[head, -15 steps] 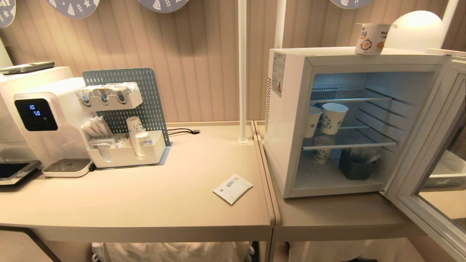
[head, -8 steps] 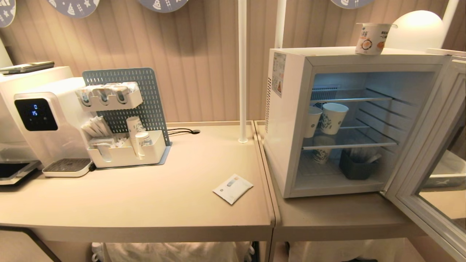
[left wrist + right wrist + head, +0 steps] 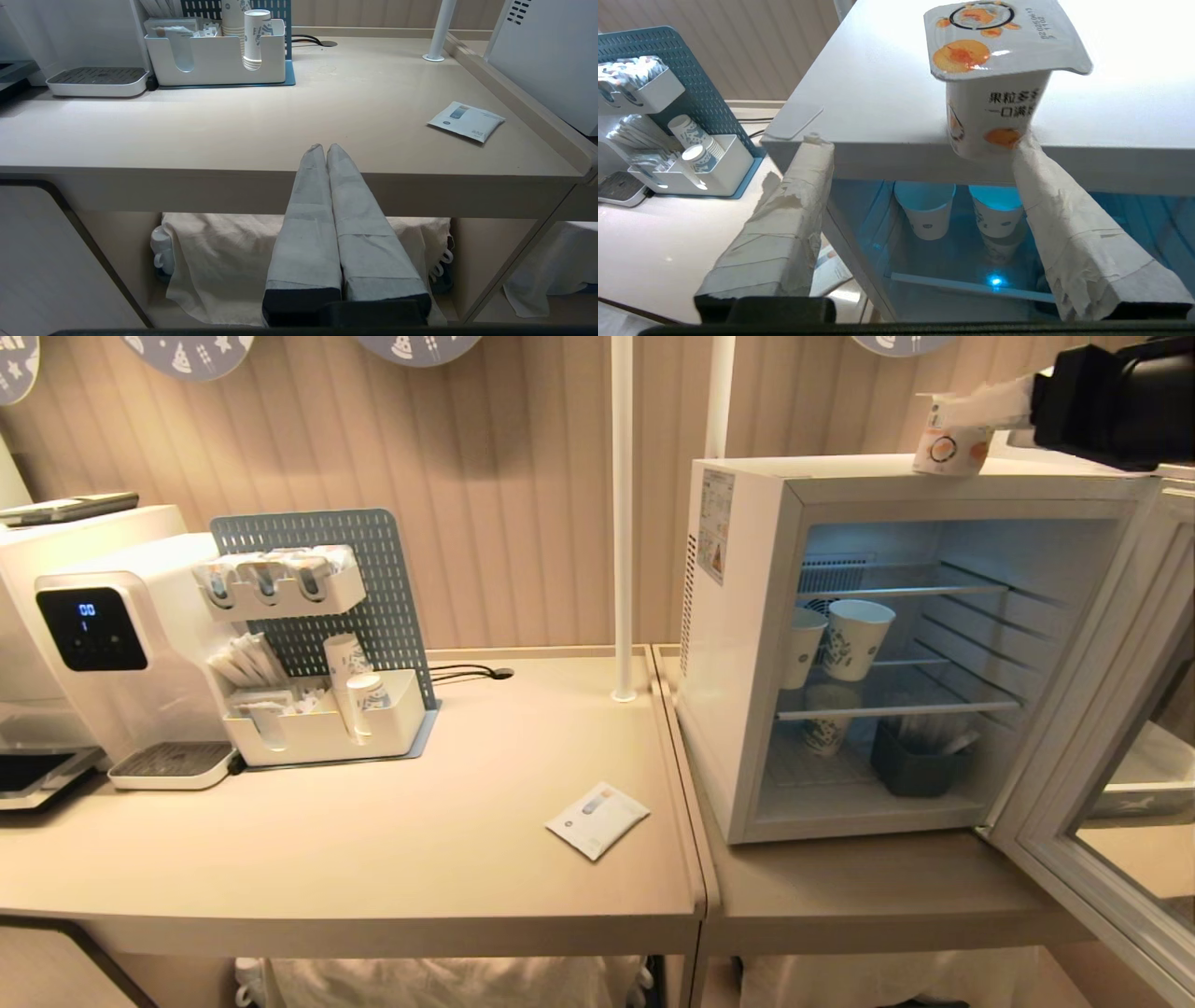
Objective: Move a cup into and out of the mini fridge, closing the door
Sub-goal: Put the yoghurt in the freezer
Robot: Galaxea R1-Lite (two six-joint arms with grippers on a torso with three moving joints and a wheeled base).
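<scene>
Reaching in from the far right, the right gripper (image 3: 920, 144) sits level with the roof of the mini fridge (image 3: 738, 644), its two tape-wrapped fingers (image 3: 784, 224) spread wide and holding nothing; one fingertip touches or nearly touches the base of the cup (image 3: 994, 93), the other stands well apart from it. That one cup stands upright on the fridge roof near its front edge, foil lid sealed, orange fruit printed on lid and side. Below it the fridge stands open, the door (image 3: 1111, 775) swung out to the right, the inside lit blue, with glass shelves; on them I count two upright blue-patterned paper cups (image 3: 854, 639) on the middle shelf, a third paper cup beneath, and one dark bin (image 3: 920, 767) on the floor of the cabinet. The fridge rests on a beige counter (image 3: 392, 859) made of two sections butted together, backed by a ribbed beige wall with two white poles (image 3: 622, 513) rising from it. One white sachet (image 3: 597, 819) lies flat on the left section, near the seam. Far left stand one white drinks machine (image 3: 103, 644) with a dark display and one blue pegboard organiser (image 3: 322, 644) holding stacked cups and packets. The left gripper (image 3: 326, 151) is clenched, fingers pressed together, parked low at the near edge of the counter, with pale cloth under the counter behind it
</scene>
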